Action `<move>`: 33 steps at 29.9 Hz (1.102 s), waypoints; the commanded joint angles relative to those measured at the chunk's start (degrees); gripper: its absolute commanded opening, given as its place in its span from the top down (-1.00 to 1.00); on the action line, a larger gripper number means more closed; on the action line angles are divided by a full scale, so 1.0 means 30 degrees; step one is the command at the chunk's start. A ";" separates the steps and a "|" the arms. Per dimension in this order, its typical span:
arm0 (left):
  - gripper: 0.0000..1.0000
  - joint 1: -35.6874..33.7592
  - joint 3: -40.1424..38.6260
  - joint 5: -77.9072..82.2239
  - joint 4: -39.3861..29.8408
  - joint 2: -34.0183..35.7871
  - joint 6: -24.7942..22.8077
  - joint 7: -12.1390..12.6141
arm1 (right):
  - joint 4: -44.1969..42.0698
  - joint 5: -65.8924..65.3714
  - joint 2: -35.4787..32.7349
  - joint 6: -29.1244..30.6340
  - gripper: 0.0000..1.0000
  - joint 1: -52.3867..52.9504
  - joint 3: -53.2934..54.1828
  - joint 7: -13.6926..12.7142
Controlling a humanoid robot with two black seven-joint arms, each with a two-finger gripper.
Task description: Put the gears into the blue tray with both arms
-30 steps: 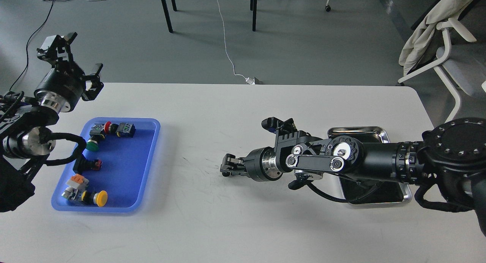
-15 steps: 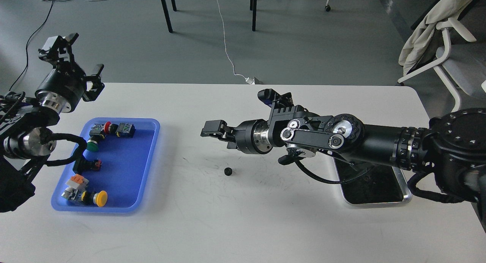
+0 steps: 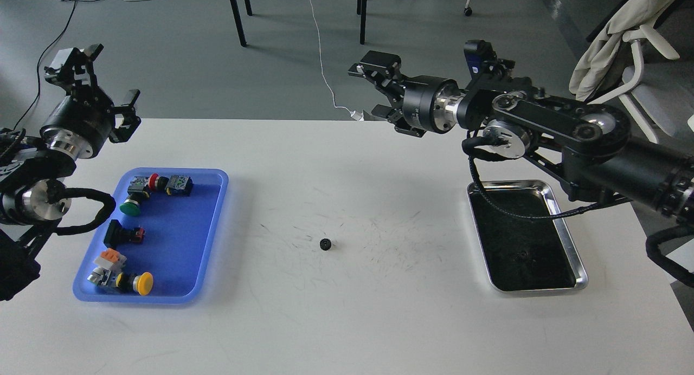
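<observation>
One small black gear (image 3: 325, 244) lies alone on the white table, roughly midway between the two trays. The blue tray (image 3: 219, 218) sits at the left and holds several coloured push-button switches. My left gripper (image 3: 101, 79) is open and empty, raised above the table's far left corner, behind the blue tray. High over the table's back edge, my right gripper (image 3: 378, 89) is open and empty too, far up and to the right of the gear.
A shiny steel tray (image 3: 570, 244) with a dark bottom lies at the right, under my right forearm. Push-buttons (image 3: 143, 282) crowd the blue tray's left half. A chair draped in cloth (image 3: 612, 44) stands beyond the table's right corner.
My right gripper has let go of the gear on the table's middle, then risen and swung back to the right, now open. My left gripper shifted slightly left.
</observation>
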 commanded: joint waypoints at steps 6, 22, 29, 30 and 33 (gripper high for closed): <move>-0.97 -0.0153 0.0016 0.1510 -0.1223 0.0982 0.0038 0.0605 | 0.1897 0.2581 -0.3586 0.0730 -0.89 -0.8037 0.9525 0.0109; -0.97 0.0755 0.4700 1.4094 -1.4199 0.5494 0.1268 0.0811 | 0.3947 0.6713 -0.3030 0.3192 -0.91 -1.6249 1.5774 0.2131; -0.96 0.0988 0.6898 2.4382 -1.4791 0.3155 0.1911 0.0811 | 0.3918 0.6713 -0.3000 0.3221 -0.91 -1.6278 1.5775 0.2248; -0.96 0.1192 0.7191 2.5291 -1.4733 0.2745 0.2000 0.0840 | 0.3918 0.6713 -0.3000 0.3250 -0.91 -1.6278 1.5775 0.2248; -0.96 0.1574 0.7661 2.7955 -1.4498 0.1135 0.2613 0.0986 | 0.3918 0.6713 -0.3000 0.3250 -0.91 -1.6278 1.5775 0.2248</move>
